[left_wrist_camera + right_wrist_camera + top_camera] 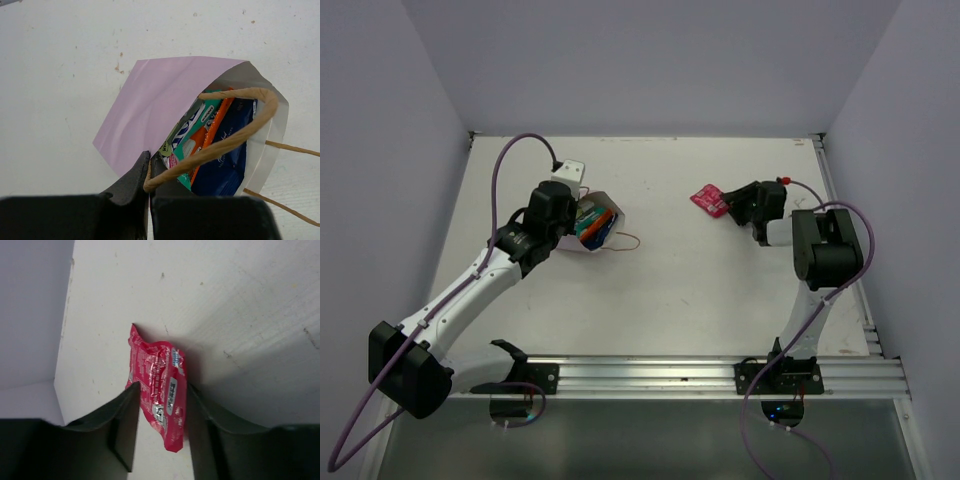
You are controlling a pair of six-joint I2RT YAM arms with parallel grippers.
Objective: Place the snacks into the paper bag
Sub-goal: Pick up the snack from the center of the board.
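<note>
The pale pink paper bag (602,205) (150,105) is held up at a tilt left of centre, mouth toward the right. Inside it show a dark blue packet (225,160), an orange one (212,132) and a teal-green one (197,125). My left gripper (568,226) (149,161) is shut on the bag's near rim and the tan string handle (235,135). A pink-red packet (708,200) (160,385) lies flat on the table at the right. My right gripper (728,206) (161,386) stands open with one finger on each side of that packet.
A small white block (570,170) sits on the left gripper. The bag's second string handle (625,241) sticks out over the table. An aluminium rail (720,375) runs along the near edge, and walls close the left, back and right sides.
</note>
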